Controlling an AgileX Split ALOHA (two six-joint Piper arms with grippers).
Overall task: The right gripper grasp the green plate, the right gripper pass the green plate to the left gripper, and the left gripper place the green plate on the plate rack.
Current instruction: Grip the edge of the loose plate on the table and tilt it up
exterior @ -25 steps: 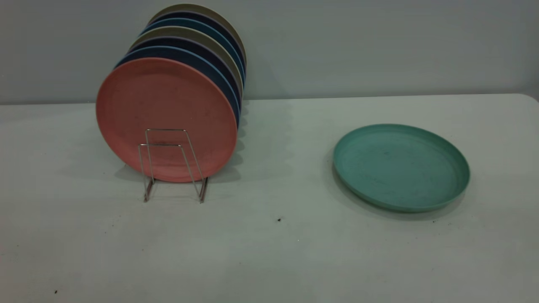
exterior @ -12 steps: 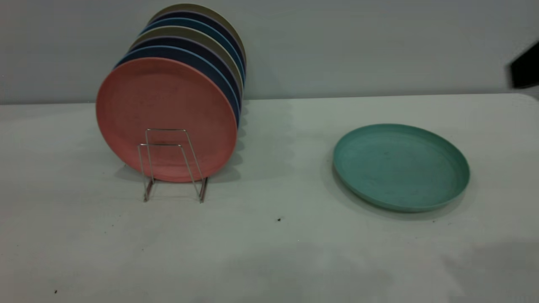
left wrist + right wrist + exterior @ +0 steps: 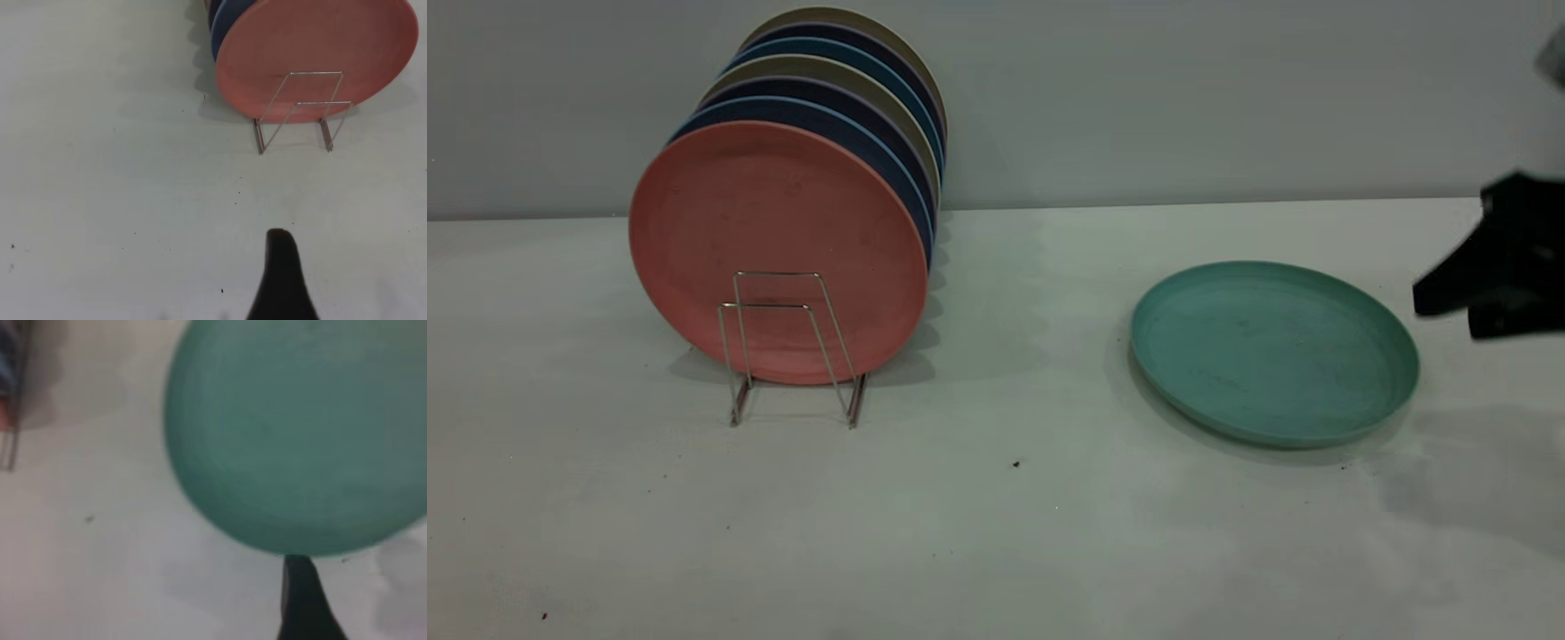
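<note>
Right claw [image 3: 1449,302] now lower, nearer green plate [image 3: 1272,351].

Green plate [image 3: 1273,353]: matt, plastic-looking, faint dark scuffs on the face, no shine. Salmon-pink plate [image 3: 778,252], same matt finish, lightly marked. Dark blue plates [image 3: 889,173] behind it also dull, w/ paler rims. Plate rack [image 3: 791,347]: thin bare metal wire, silvery, slight gleam. Tabletop [image 3: 996,533]: pale, smooth, matt, a few dark specks. Right tool [image 3: 1476,289]: black, probably matt plastic — blurred, hard to say. Left tool [image 3: 283,283]: black, dull, smooth tip.
</note>
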